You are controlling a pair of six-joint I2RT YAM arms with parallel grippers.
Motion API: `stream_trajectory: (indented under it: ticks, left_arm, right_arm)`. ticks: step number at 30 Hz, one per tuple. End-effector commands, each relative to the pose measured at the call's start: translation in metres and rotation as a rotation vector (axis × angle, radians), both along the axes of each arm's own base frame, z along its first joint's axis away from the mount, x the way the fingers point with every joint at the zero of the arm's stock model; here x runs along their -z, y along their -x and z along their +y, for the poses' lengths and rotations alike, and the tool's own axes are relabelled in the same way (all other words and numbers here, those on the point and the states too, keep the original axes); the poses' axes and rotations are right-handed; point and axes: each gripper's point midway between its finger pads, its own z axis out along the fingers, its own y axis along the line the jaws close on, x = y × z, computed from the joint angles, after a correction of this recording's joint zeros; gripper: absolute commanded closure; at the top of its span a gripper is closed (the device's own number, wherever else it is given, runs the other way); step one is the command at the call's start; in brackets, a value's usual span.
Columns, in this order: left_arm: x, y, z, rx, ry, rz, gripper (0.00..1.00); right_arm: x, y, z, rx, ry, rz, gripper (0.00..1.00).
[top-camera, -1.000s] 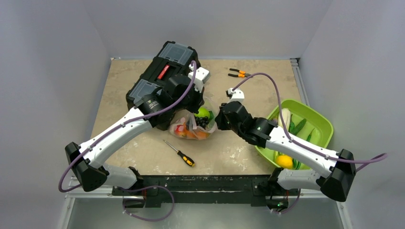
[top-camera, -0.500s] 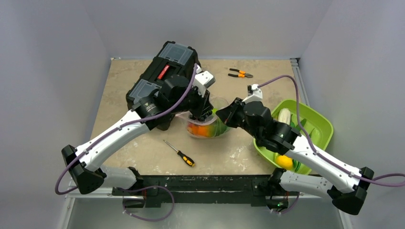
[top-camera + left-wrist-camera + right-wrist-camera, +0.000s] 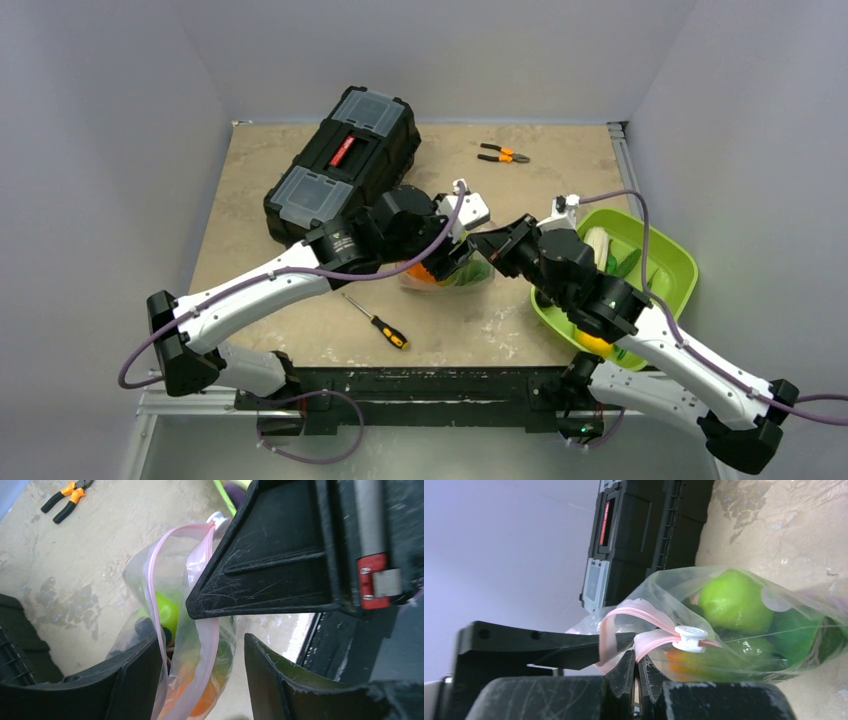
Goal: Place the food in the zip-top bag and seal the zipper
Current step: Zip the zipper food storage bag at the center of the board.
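Food (image 3: 734, 600) fills one zip-top bag (image 3: 135, 575), right end effector (image 3: 636, 662) pinching its zipper (image 3: 624, 611) (left end effector (image 3: 201, 650) spread apart).

Mottled beige table (image 3: 560, 170), stained, was enclosed on three sides by plain pale grey walls (image 3: 480, 50). Metal rail (image 3: 628, 170) ran along its right edge. Lighting was even, shadows soft.
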Motion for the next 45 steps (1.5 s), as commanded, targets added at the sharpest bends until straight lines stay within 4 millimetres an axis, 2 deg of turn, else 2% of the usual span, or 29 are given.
stream_trajectory:
  ticks: [1, 4, 6, 10, 13, 14, 17, 20, 22, 27, 30, 31, 33, 34, 35, 37, 42, 45]
  left_arm:
    - [-0.007, -0.014, 0.002, -0.058, -0.058, -0.106, 0.40]
    - [-0.003, -0.018, 0.002, -0.081, -0.083, -0.124, 0.40]
    - [-0.003, -0.022, 0.005, -0.115, -0.097, -0.146, 0.45]
    - [-0.006, -0.029, 0.012, -0.168, -0.112, -0.174, 0.69]
    - [-0.010, -0.029, 0.015, -0.179, -0.097, -0.181, 0.90]
    - [-0.011, -0.029, 0.015, -0.180, -0.094, -0.180, 0.94]
    - [-0.011, -0.028, 0.013, -0.174, -0.086, -0.171, 1.00]
    - [-0.013, -0.025, 0.012, -0.163, -0.072, -0.160, 1.00]
    - [-0.015, -0.021, 0.010, -0.147, -0.059, -0.147, 1.00]
    - [-0.021, -0.005, 0.005, -0.055, -0.025, -0.112, 1.00]
    - [-0.027, 0.004, 0.003, 0.005, 0.006, -0.097, 1.00]
    - [-0.028, 0.006, 0.003, 0.019, 0.015, -0.093, 1.00]
    - [-0.032, 0.008, 0.003, 0.033, 0.028, -0.088, 1.00]
    - [-0.034, 0.009, 0.004, 0.036, 0.036, -0.087, 1.00]
    - [-0.036, 0.009, 0.005, 0.040, 0.043, -0.086, 1.00]
    - [-0.040, 0.011, 0.006, 0.052, 0.060, -0.081, 1.00]
    - [-0.053, 0.020, 0.011, 0.099, 0.104, -0.086, 1.00]
    - [-0.059, 0.026, 0.013, 0.130, 0.127, -0.101, 1.00]
  right_arm:
    - [-0.040, -0.001, 0.003, 0.022, -0.189, -0.032, 1.00]
    - [-0.038, 0.000, 0.009, -0.002, -0.203, -0.006, 1.00]
    - [-0.040, 0.001, 0.015, -0.029, -0.211, -0.013, 1.00]
    - [-0.041, 0.002, 0.016, -0.052, -0.152, -0.044, 1.00]
    - [-0.033, -0.002, 0.001, -0.029, 0.019, -0.100, 1.00]
    - [-0.030, -0.004, -0.011, -0.004, 0.106, -0.113, 0.94]
    - [-0.027, -0.007, -0.044, 0.037, 0.364, -0.169, 0.49]
    - [-0.027, -0.007, -0.076, 0.061, 0.582, -0.219, 0.29]
    - [-0.027, -0.002, -0.089, 0.044, 0.670, -0.270, 0.23]
    - [-0.030, 0.016, -0.093, -0.061, 0.684, -0.491, 0.21]
    - [-0.046, 0.038, -0.080, -0.156, 0.583, -0.712, 0.23]
    - [-0.052, 0.046, -0.076, -0.174, 0.544, -0.784, 0.27]
    - [-0.065, 0.059, -0.067, -0.221, 0.476, -0.897, 0.47]
    - [-0.069, 0.062, -0.065, -0.224, 0.453, -0.922, 0.53]
    - [-0.069, 0.061, -0.063, -0.219, 0.435, -0.927, 0.54]
    - [-0.069, 0.064, -0.052, -0.257, 0.405, -0.969, 0.53]
    - [-0.046, 0.055, -0.035, -0.294, 0.441, -0.994, 0.38]
    - [-0.045, 0.063, -0.027, -0.328, 0.409, -1.058, 0.31]
